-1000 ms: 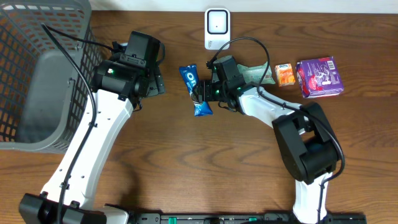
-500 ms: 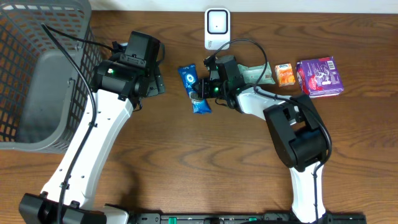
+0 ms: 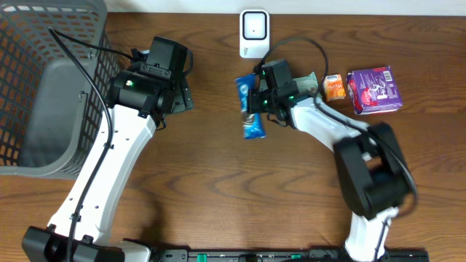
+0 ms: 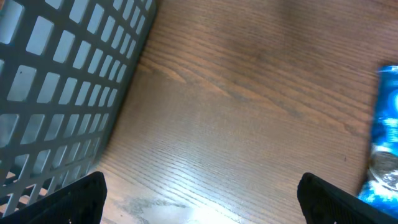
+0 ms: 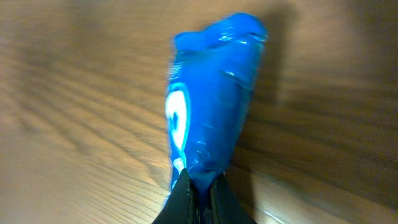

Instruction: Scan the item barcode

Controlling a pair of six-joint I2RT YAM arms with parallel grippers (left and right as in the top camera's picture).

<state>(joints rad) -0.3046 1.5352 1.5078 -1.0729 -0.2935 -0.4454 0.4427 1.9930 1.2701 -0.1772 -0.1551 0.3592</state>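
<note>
Blue snack packet [image 3: 250, 109] is pinched near its middle by the right gripper [image 3: 255, 98]. In the right wrist view the two fingertips are pressed together on the wrapper's middle part, and the packet [image 5: 211, 124] stretches away from them, throwing a shadow on the wood beside it. Whether it touches the desk [image 3: 218, 204] I cannot tell. Both arms rise from the desk's near edge. Past the middle of the desk, toward the left, the left gripper [image 3: 182, 96] hangs with its jaws spread wide and nothing between them. Its own camera shows bare wood under the left gripper [image 4: 202, 202], the basket [image 4: 56, 81] wall on one side and the packet [image 4: 385, 143] at the opposite edge of the picture. The packet sits in the far half of the desk, near its middle line. The grey basket [image 3: 73, 44] fills the far left corner. To the right of the packet, a pale green packet [image 3: 312, 86] lies partly under the right arm, then an orange carton [image 3: 333, 87] and a purple package [image 3: 373, 89] just beside each other. At the far edge stands the white scanner [image 3: 253, 33], close beyond the held packet but apart from it.
</note>
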